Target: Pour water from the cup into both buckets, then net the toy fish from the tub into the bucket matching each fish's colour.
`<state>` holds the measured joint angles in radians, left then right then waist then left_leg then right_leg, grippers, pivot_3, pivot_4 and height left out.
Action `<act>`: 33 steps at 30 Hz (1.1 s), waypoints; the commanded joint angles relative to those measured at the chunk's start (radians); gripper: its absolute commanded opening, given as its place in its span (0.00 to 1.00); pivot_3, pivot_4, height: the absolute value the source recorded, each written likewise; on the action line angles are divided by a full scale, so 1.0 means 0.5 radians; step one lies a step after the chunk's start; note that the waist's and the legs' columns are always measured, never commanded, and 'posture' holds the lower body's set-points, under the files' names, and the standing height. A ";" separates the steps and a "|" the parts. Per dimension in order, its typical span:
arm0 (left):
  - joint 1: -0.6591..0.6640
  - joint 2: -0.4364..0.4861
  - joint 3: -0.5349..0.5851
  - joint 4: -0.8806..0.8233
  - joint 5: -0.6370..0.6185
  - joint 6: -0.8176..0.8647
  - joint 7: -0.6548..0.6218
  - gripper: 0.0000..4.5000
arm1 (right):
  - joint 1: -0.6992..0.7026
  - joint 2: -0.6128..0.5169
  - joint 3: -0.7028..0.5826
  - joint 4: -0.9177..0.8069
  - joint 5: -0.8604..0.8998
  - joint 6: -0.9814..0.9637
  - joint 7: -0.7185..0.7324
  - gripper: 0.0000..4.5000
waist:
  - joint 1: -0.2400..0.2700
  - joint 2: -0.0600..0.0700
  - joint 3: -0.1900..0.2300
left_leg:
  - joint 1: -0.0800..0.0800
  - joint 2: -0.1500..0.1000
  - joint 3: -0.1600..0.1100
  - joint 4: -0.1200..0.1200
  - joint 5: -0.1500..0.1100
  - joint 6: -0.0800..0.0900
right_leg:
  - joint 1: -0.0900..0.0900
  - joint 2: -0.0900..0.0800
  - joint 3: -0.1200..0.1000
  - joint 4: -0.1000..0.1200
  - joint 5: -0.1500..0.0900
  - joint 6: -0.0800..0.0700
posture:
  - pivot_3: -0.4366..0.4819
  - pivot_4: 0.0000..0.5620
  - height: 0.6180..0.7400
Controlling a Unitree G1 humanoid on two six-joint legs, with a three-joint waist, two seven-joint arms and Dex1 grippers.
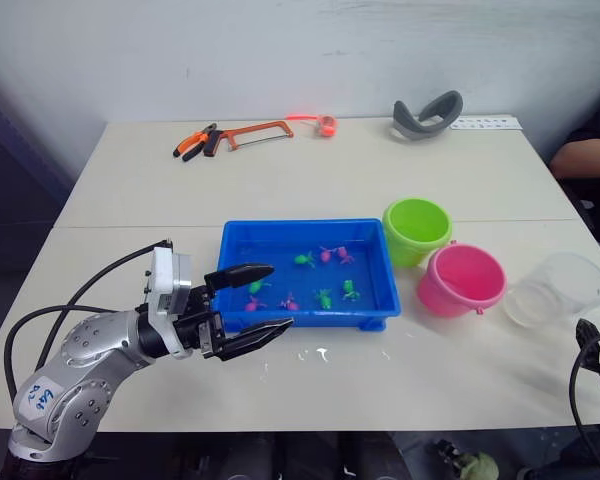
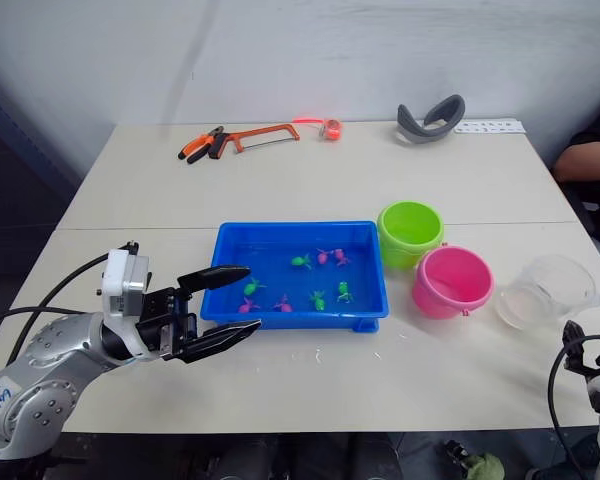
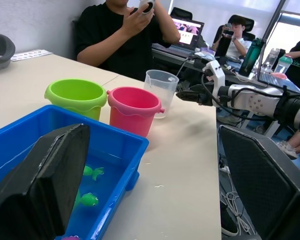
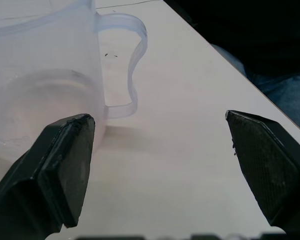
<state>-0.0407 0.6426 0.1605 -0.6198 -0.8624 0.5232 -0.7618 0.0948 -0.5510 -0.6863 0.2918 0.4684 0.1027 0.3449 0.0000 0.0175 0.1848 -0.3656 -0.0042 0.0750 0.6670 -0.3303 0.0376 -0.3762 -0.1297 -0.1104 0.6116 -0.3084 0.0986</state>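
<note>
a bright blue tub [image 1: 378,262] is seen near the middle of the pale desk [image 1: 310,180], holding shallow water and several tiny toy fish [image 1: 324,297], some green and some pink-magenta. the lime green bucket [image 1: 416,229] is set just beside the tub's far right corner, and the pink bucket [image 1: 461,279] is placed next to it, nearer the robot; whether the two buckets touch cannot be told. the clear cup [image 1: 557,289], with a handle on its side, is stood upright to the right of the pink bucket, close to the desk's right edge.

the left tool [image 1: 252,305] is held at the tub's near left corner with its two black fingers spread, one finger over the tub's rim and the other in front of its near wall; nothing is held between them. the right tool [image 4: 160,165] is seen in its wrist view low over the desk with its fingers spread wide, one finger [image 4: 65,160] just beside the cup's base, the cup's handle lying between the fingers but not gripped.

at the desk's far edge a hacksaw [image 1: 255,132], orange-handled pliers [image 1: 195,143], a small orange-red roll [image 1: 326,124] and a grey curved object [image 1: 427,113] are laid. a person in black [image 3: 127,35] is seated past the desk's right side.
</note>
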 commanded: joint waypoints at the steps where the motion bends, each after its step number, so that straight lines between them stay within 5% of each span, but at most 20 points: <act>1: -0.022 0.023 0.063 -0.025 -0.014 -0.030 -0.016 0.99 | -0.097 -0.078 -0.008 0.150 -0.046 -0.108 0.038 1.00 | 0.000 0.000 0.000 | 0.000 0.000 0.000 0.000 0.000 0.000 | 0.000 0.000 0.000 0.000 0.000 0.000 | 0.48 0.27 1.00; 19: -0.100 0.059 0.110 0.071 -0.016 -0.025 -0.110 0.99 | -0.416 -0.250 0.013 0.612 -0.102 -0.269 0.164 1.00 | -0.003 0.000 0.000 | 0.000 0.000 0.000 0.000 0.003 -0.002 | 0.000 0.000 0.000 -0.001 0.000 0.001 | 0.48 0.27 1.00; 33: -0.144 0.077 0.119 0.115 -0.003 -0.025 -0.126 0.99 | -0.709 -0.473 0.087 1.061 -0.068 -0.184 0.677 1.00 | -0.005 -0.001 0.001 | 0.000 0.000 0.001 0.000 0.003 -0.002 | 0.001 0.000 -0.001 -0.001 0.000 0.001 | 0.48 0.27 1.00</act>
<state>-0.1041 0.6701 0.1947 -0.5593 -0.8596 0.5214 -0.8167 -0.2393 -0.7546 -0.6481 0.8010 0.4270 0.0205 0.6406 -0.0023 0.0169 0.1854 -0.3656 -0.0040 0.0753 0.6668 -0.3287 0.0368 -0.3759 -0.1294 -0.1108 0.6108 -0.3081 0.0990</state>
